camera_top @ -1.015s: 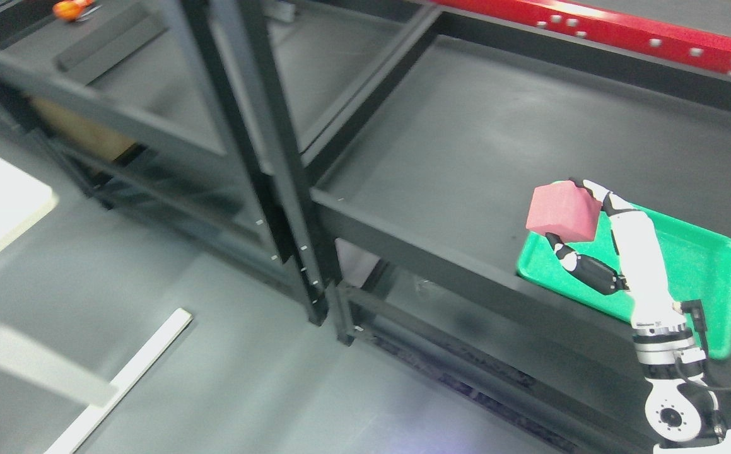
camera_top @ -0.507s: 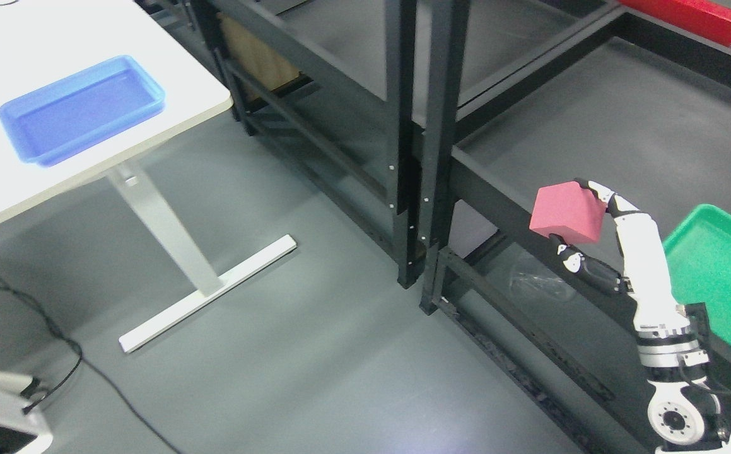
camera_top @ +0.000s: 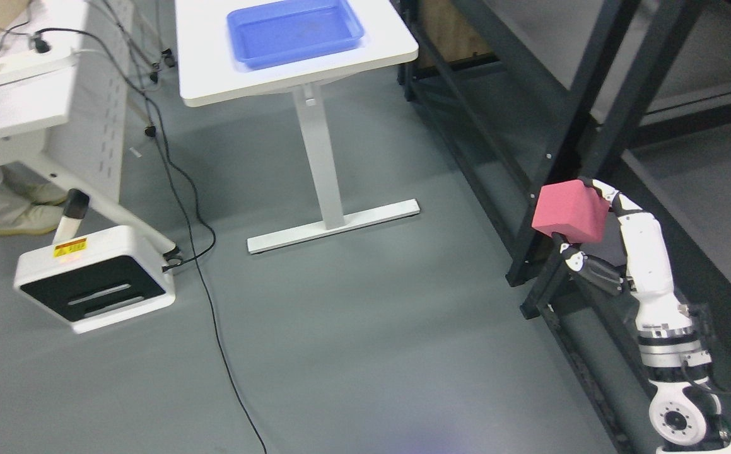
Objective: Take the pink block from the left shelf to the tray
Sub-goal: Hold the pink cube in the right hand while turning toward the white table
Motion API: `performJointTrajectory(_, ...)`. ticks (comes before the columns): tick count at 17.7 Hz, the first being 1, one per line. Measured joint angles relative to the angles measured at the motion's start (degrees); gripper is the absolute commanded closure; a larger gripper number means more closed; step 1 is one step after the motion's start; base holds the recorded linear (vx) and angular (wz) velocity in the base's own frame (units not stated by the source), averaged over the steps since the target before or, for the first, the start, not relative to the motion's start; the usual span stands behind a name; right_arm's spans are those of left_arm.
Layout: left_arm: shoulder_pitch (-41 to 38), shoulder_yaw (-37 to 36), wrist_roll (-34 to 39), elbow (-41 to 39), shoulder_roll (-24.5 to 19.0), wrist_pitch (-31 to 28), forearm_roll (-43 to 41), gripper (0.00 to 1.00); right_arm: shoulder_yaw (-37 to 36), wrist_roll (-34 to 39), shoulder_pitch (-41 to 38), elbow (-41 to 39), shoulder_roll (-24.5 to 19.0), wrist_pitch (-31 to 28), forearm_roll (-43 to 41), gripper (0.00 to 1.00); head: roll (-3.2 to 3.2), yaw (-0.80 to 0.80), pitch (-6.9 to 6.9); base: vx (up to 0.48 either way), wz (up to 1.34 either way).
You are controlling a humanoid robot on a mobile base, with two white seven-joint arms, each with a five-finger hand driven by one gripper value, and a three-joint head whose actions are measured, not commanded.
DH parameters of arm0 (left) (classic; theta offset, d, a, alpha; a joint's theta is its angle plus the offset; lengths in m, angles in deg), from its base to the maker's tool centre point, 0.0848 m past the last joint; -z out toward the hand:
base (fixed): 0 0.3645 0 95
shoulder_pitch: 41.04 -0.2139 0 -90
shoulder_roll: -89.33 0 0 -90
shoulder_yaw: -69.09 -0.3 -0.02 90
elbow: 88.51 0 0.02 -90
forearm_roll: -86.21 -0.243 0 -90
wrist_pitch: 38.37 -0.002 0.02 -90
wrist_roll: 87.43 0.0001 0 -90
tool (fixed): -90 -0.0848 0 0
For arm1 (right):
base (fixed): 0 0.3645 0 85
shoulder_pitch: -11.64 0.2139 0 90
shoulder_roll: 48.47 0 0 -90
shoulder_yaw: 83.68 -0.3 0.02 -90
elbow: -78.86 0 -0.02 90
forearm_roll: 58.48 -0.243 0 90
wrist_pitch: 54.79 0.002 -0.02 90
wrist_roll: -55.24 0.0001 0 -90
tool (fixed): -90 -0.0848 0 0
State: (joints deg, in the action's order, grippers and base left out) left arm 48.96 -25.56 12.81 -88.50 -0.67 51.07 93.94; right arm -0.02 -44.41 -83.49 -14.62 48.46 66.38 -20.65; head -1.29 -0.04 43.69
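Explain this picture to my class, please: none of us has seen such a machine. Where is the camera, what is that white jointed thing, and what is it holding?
The camera sits on a humanoid robot's head and looks down at the floor. The white jointed thing at the lower right is the robot's right arm, ending in the right hand. Its fingers are closed on a pink block, held in the air beside a black shelf frame. Farther off stands a white table with a blue tray on it. A white box-shaped device and cables lie on the floor. The left arm is out of view.
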Motion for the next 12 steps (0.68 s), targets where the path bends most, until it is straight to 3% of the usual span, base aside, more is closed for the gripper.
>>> performJointTrajectory(6,0.0,0.0,0.0,0.0,0.0,0.0,0.0,0.0,0.0,0.0,0.1,0.0,0.0,0.0,-0.1,0.95,0.0,0.0,0.01,-0.067,0.51)
performJointTrajectory(12,0.0,0.0,0.0,0.0,0.0,0.0,0.0,0.0,-0.1,0.0,0.1,0.0,-0.1,0.0,-0.1,0.95,0.0,0.0,0.01,-0.005,0.16)
